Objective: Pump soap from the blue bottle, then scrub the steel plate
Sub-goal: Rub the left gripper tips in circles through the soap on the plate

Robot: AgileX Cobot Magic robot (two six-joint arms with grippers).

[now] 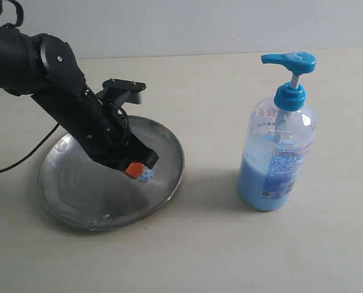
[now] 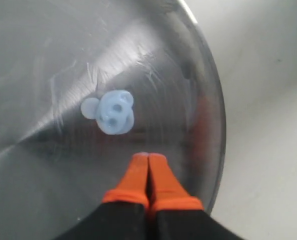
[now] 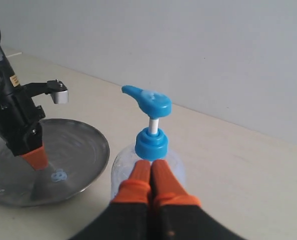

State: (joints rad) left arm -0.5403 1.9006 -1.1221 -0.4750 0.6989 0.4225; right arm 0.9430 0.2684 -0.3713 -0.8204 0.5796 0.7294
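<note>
**Soap is down, scrub comes next**

A pale blob of soap (image 2: 111,112) sits on the steel plate (image 1: 77,201), between its middle and the rim on the bottle's side. So the pumping looks done, and the step in hand is the scrub.

The left gripper (image 2: 147,156) hangs over the plate with its orange fingers pressed together, nothing between them, tips just beside the blob. I cannot tell whether the tips touch the metal. No sponge or cloth is in sight, so I judge those closed tips will do the rubbing. The next move calls for a short push into the soap, then sweeps across the plate's face with light downward pressure.

Edges now. The blob lies near the raised rim, so strokes toward the plate's middle have far more room than strokes outward. Pushing hard close to that rim could tip or slide the plate, as nothing pins it.

Further out, the blue bottle (image 1: 279,159) stands upright on the table (image 1: 218,244), well apart from the plate, with bare tabletop between them. The right gripper (image 3: 151,162) is held well back from the bottle, facing it, fingers together and empty. It is out of the exterior view, clear of the left arm's sweep.
</note>
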